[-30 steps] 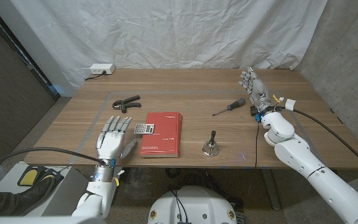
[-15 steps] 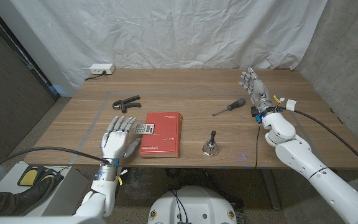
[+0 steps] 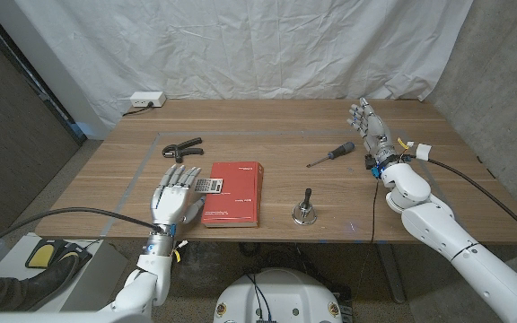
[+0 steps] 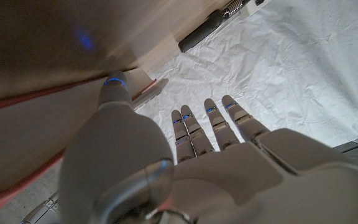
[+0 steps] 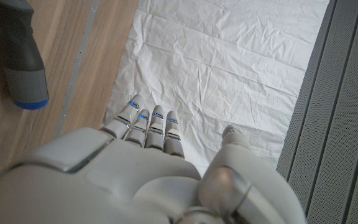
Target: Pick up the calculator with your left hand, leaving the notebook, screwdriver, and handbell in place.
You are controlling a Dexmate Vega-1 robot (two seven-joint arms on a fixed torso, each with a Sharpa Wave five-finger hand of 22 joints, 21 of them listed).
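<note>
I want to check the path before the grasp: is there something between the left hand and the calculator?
Nothing visible stands between them. In the head view the left hand, open, is just beside the calculator, which lies on the left edge of the red notebook. The black clamp lies farther back, out of the way.

The left hand (image 3: 175, 195) is farther forward over the table than a second ago, and more to the right. Its fingertips (image 3: 183, 172) are now just beside the calculator (image 3: 206, 186), where before they were a little farther from it. Its thumb is now close to the red notebook's (image 3: 236, 194) near left edge. The fingers are spread and hold nothing. The left arm behind it has come in from the corner too.
</note>
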